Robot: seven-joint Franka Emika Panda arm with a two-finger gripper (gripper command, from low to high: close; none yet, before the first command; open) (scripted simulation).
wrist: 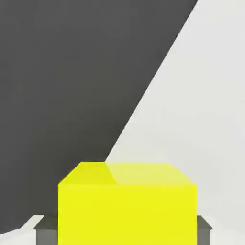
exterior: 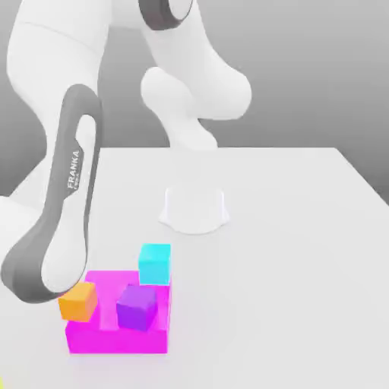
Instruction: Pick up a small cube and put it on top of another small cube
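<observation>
White table (exterior: 304, 228); end effector (wrist: 122, 232) clenched on yellow cube (wrist: 127, 206); orange cube (exterior: 78, 301) on magenta block (exterior: 114, 334).

Small cube (wrist: 127, 206): bright yellow, top face slightly paler on one side.
Gripper fingers (wrist: 46, 229): dark grey, flanking yellow cube.
Big block (exterior: 114, 334): magenta.
Cube at block's edge (exterior: 78, 301): orange.
Cube atop block (exterior: 137, 307): purple.
Cube behind it (exterior: 155, 263): cyan.
Table (exterior: 304, 251): white.
Arm (exterior: 61, 205): white shells, grey joint bands, white "FRANKA" lettering on grey.
Backdrop: grey in exterior view.
</observation>
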